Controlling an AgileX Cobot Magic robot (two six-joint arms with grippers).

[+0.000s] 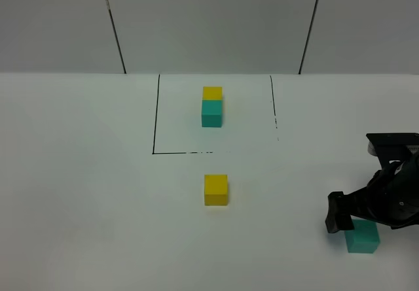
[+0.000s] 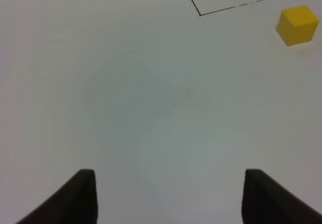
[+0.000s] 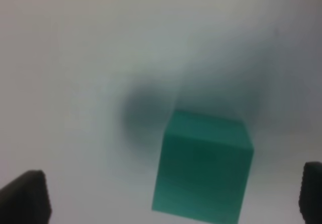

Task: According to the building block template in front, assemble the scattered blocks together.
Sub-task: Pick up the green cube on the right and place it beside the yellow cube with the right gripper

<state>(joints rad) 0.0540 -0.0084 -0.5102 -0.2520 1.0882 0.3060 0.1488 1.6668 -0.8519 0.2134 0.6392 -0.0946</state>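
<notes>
My left claw (image 2: 168, 199) hangs with its jaws apart and nothing between them. The loose yellow cube (image 2: 298, 25) sits well ahead of it, off to one side. Beyond that cube the template pair (image 1: 211, 106) stands inside the black outline (image 1: 156, 114). My right claw (image 3: 168, 201) is spread wide, with the teal cube (image 3: 204, 166) just below and between its fingers, not gripped. I judge this to be the teal pick-up. Next I should drop lower, close squarely on its sides, then carry it to the yellow.
</notes>
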